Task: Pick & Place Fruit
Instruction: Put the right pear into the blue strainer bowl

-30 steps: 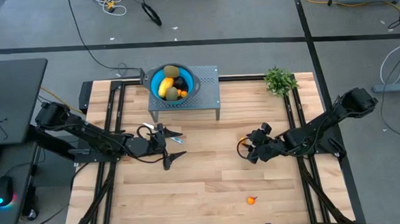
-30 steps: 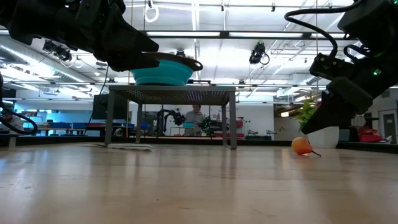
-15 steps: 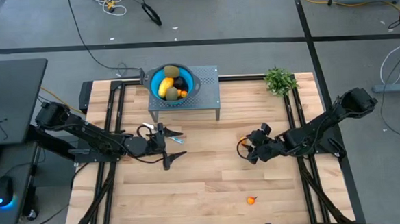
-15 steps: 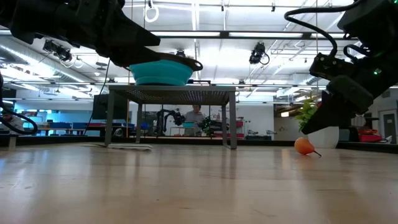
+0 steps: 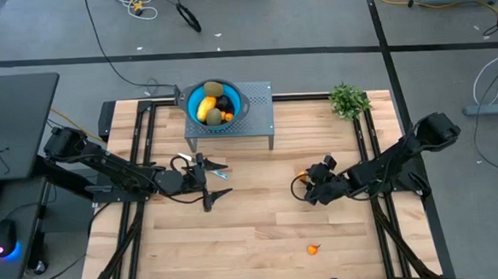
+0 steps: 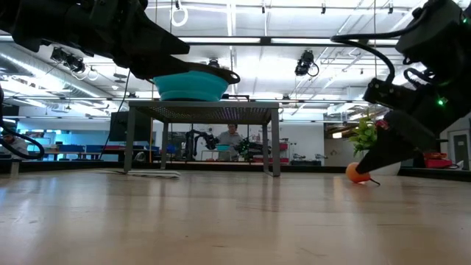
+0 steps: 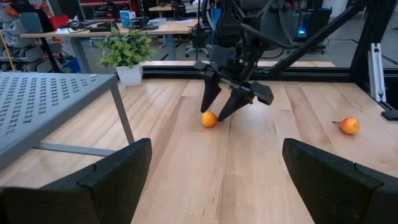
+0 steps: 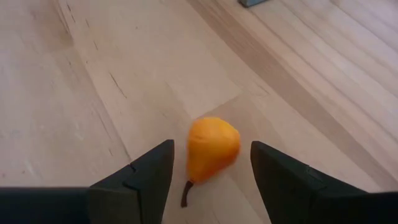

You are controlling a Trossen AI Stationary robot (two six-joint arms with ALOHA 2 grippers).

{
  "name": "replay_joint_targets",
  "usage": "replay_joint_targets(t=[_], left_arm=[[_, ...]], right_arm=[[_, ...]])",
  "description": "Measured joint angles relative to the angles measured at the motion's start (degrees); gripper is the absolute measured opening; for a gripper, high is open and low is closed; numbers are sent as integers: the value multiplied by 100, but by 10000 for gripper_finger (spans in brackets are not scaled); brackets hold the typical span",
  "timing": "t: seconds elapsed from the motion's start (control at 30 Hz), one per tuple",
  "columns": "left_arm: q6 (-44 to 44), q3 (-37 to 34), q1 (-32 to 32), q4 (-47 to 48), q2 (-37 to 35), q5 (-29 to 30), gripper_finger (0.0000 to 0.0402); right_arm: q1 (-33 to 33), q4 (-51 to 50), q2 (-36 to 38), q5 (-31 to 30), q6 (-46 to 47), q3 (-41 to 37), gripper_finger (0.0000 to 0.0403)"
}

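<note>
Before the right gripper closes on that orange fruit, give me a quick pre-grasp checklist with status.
1. Right gripper open: ok.
2. Orange fruit lined up between its fingers: ok in the right wrist view.
3. Fingers low enough to close on the fruit: ok.
4. Left gripper away from the grasp, open over the table's left half: ok.
5. Room in the blue bowl on the grey stand: ok, though fruit is already inside.
6. Second orange fruit lying apart at the front: ok.

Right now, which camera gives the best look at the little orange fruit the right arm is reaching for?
The right wrist view: the orange fruit fills the frame between the open right gripper fingers, stem visible. The left wrist view shows it small, the low view partly hidden, the high view barely a speck.
</note>
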State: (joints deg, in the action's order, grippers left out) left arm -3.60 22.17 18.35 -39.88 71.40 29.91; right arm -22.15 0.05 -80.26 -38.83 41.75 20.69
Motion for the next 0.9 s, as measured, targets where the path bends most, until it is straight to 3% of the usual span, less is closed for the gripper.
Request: replay_joint_targets(t=[0.57,0.9], left_arm=[[-44,0,0,7,-1,-13,372],[-27,-1,0,13,-1,-15,372]], right_arm=[[0,45,-49,-10,5,0,221],[69,735,-910,-617,-35,0,202]])
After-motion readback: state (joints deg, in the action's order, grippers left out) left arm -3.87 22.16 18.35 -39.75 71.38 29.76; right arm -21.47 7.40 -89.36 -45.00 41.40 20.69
